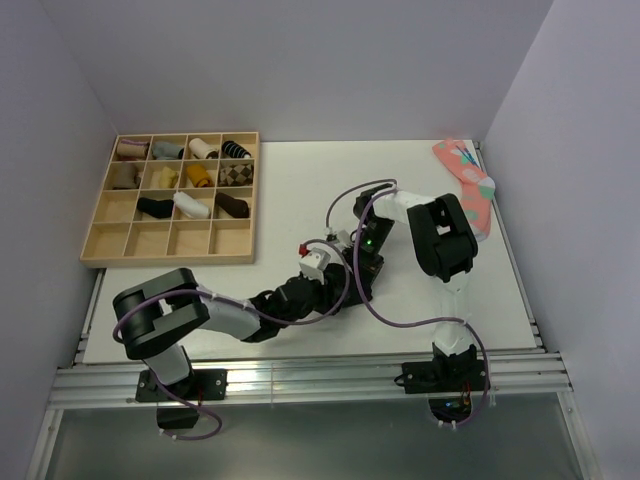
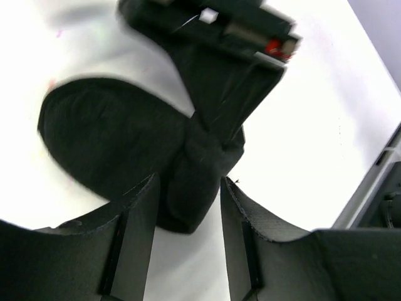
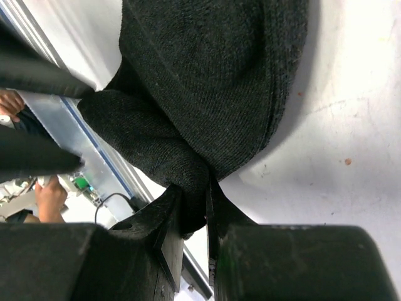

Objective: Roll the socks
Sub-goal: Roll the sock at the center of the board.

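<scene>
A black sock lies partly rolled on the white table in the middle, between both grippers. In the left wrist view its flat part spreads left and a rolled end reaches down between my left gripper's fingers, which stand apart around it with a gap on the right side. My right gripper is shut on a bunched fold of the sock. In the top view my left gripper and right gripper meet over the sock. A pink patterned sock lies at the back right.
A wooden compartment tray at the back left holds several rolled socks in its upper rows. The table's near edge and metal rail run under the arms' bases. Walls close in both sides.
</scene>
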Available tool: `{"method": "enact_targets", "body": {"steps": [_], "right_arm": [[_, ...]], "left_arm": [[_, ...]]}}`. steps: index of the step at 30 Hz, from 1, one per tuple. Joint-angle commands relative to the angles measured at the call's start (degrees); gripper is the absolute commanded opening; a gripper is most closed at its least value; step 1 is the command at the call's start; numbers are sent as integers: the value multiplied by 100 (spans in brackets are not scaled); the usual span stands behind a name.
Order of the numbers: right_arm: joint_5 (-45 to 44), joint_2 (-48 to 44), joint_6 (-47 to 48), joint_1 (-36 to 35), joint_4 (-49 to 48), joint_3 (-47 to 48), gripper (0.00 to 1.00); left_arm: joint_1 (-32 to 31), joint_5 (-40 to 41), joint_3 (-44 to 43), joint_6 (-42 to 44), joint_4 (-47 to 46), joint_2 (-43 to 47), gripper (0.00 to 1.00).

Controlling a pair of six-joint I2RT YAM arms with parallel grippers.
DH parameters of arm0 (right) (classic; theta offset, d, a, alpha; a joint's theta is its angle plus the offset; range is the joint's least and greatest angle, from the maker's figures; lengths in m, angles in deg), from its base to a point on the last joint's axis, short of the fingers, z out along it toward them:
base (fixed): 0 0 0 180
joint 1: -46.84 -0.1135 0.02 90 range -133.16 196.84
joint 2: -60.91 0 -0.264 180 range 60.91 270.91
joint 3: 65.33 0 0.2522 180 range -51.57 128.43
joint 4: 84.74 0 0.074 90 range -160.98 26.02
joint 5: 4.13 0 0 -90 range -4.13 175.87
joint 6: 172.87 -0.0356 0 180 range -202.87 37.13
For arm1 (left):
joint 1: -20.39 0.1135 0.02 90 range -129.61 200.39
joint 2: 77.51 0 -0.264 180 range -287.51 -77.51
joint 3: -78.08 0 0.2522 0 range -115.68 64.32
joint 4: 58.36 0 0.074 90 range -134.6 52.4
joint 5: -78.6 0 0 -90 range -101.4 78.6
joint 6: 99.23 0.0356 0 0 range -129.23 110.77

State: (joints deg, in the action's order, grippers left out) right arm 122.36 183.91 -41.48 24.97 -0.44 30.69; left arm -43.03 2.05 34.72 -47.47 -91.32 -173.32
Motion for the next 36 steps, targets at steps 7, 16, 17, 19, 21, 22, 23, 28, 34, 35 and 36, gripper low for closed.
{"method": "enact_targets", "body": {"steps": [7,16,17,19,21,22,23,28,34,35,36], "right_arm": [[-555,58,159,-54,74,159,19],[-617,163,150,-89,56,194,19],[-617,172,150,-81,47,194,19],[-626,198,133,-81,30,194,19],[-617,233,107,-90,-14,212,19],[-617,242,107,-90,-6,220,19],[-625,251,98,-90,-23,229,19],[-626,260,45,-90,-58,273,19],[-652,189,1,-116,-164,238,19],[-652,172,-34,-107,-207,229,19],[-652,163,-34,-107,-225,221,19]], "left_arm": [[-145,360,-1003,1424,865,-420,50],[-285,131,-1144,1601,1042,-772,50],[-294,149,-1153,1583,1068,-781,50],[-294,44,-1127,1548,1051,-799,50],[-294,-131,-1039,1451,920,-790,50],[-294,-193,-1012,1416,875,-773,50],[-294,-246,-960,1372,840,-781,50],[-294,-545,-872,1118,621,-887,50],[-294,-941,-599,749,278,-966,50],[-294,-1045,-547,713,182,-992,50],[-285,-1055,-546,669,189,-1018,50]]}}
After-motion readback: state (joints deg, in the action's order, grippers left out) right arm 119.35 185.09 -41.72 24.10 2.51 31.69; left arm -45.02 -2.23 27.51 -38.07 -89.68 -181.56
